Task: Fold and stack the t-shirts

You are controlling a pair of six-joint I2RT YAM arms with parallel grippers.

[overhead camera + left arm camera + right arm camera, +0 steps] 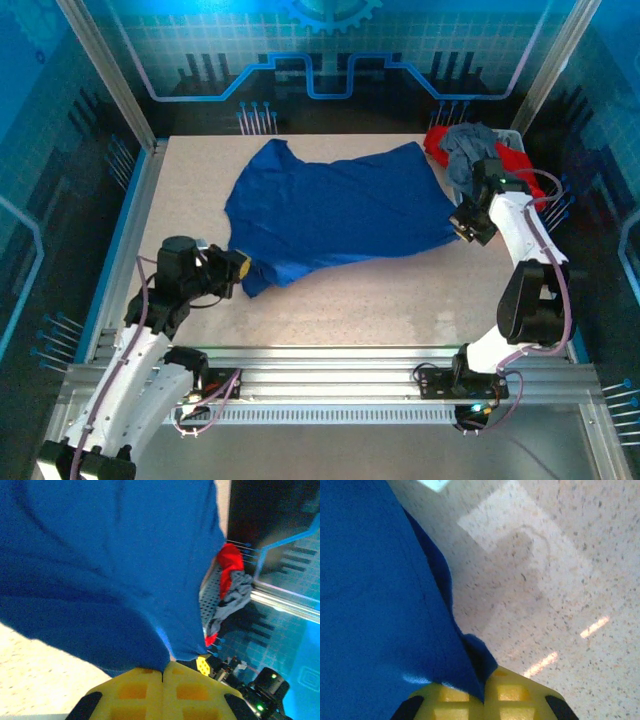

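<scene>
**Blue t-shirt pinched at two edges**

The blue t-shirt (335, 205) is spread but wrinkled, its near side held up off the table (400, 300) by the two grippers. Its far edge is wavy, and its near edge runs slanted. At its near left corner the left gripper (240, 268) is clamped on a bunched fold of the cloth. At its right edge the right gripper (462, 222) pinches the hem, with the jaws together on it. Just beyond its far right corner a grey t-shirt (470, 145) is heaped on red t-shirts (437, 142). Nearer than the shirt there is a wide band of bare tabletop, and to its left a narrower bare strip.
</scene>
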